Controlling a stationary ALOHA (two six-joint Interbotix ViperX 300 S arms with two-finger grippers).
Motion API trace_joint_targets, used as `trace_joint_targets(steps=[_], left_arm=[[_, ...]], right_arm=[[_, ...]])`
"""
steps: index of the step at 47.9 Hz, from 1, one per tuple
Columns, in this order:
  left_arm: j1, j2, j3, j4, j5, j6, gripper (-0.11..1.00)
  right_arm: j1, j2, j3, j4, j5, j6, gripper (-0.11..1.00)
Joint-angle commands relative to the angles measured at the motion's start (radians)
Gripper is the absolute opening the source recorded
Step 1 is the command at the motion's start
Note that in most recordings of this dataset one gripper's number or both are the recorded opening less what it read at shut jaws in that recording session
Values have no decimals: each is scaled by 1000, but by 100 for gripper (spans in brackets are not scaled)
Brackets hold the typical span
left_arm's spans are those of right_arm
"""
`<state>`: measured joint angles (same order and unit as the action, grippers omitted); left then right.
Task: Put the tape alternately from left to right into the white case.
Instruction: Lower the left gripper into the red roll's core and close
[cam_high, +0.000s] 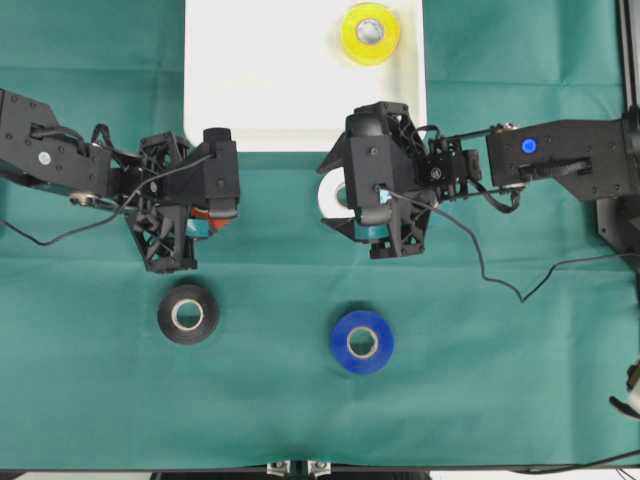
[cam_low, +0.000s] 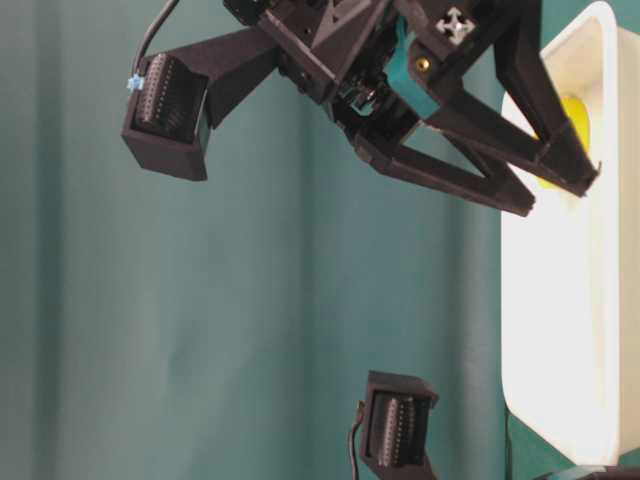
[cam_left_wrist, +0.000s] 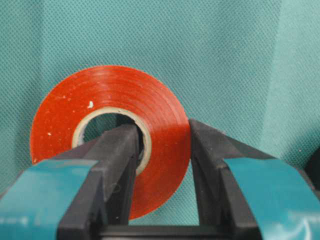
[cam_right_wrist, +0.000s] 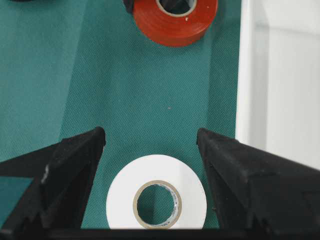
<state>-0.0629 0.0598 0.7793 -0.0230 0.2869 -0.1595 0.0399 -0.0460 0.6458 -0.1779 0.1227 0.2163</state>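
A red tape roll (cam_left_wrist: 105, 100) lies on the green cloth with my left gripper (cam_left_wrist: 162, 135) shut on its wall, one finger through the hole and the other outside. In the overhead view this gripper (cam_high: 210, 218) is below the left corner of the white case (cam_high: 300, 90). A yellow tape roll (cam_high: 370, 32) lies in the case at its upper right. My right gripper (cam_right_wrist: 150, 137) is open and straddles a white tape roll (cam_right_wrist: 156, 197) lying flat just below the case's front rim (cam_right_wrist: 245, 75). Its fingers stand apart from the roll.
A black tape roll (cam_high: 188, 313) and a blue tape roll (cam_high: 362, 341) lie flat on the green cloth nearer the front edge. Cables trail from both arms across the cloth. The table-level view shows the case's rim (cam_low: 520, 300) at the right.
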Motion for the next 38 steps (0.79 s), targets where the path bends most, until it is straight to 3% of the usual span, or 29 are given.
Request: trace_joint_targets(steps=[1,38], left_arm=[[3,-28,-11,-2,6,-2,-3],[-28,-256,-23,0,84,-2,-3]], right_arm=[[0,-15,-8,-2,-9,-2,80],[0,-15,-8,-2,-9,-2,80]])
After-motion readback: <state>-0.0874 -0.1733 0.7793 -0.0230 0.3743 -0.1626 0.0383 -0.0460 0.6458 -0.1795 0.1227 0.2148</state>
